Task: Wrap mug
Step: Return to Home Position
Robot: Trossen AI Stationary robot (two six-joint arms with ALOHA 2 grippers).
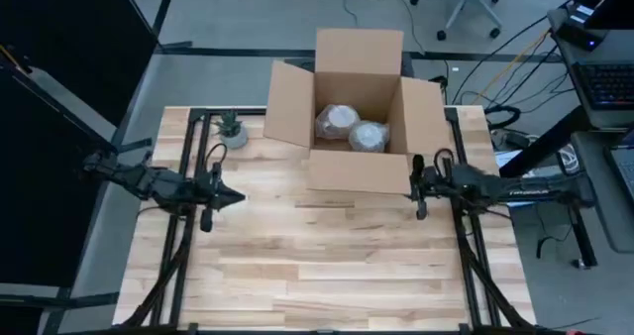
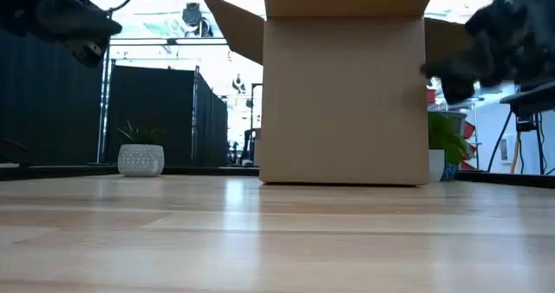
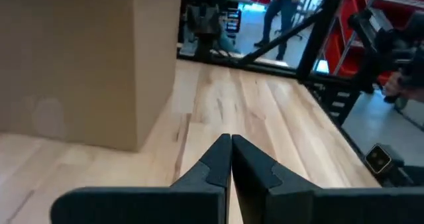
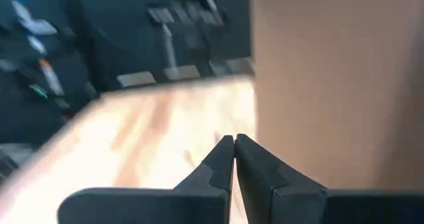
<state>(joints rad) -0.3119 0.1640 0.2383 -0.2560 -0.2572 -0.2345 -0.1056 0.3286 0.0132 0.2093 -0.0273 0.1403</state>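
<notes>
Left tool point(image 3: 230, 139): clenched, its two fingers pressed tip to tip with nothing between them. It hangs over the left part of the tabletop point(image 1: 327, 266), pointing toward the middle.
Right tool point(image 4: 234, 139): also clenched and empty. In the high view it sits just beside the front right corner of the cardboard box point(image 1: 359, 171), close to the folded-out front flap.
Gap to the box: the left tool is well apart from it, with bare wood between. The right tool is near enough that the box wall fills half of its wrist view.
Task's thing: two wrapped bundles point(image 1: 337, 122) lie side by side on the floor of the open box, all four flaps spread. Which one holds the mug cannot be told through the wrap.
Other things: a small potted plant point(image 1: 232, 129) stands at the far left of the tabletop, clear of both arms.
Step in hand: the packing looks finished, so this reads as the return to the resting pose.
Next move calls for: drawing the right tool back from the box without catching the front or side flap. The left arm looks to have a free path. Nothing is left to grasp, so neither tool needs to open.
</notes>
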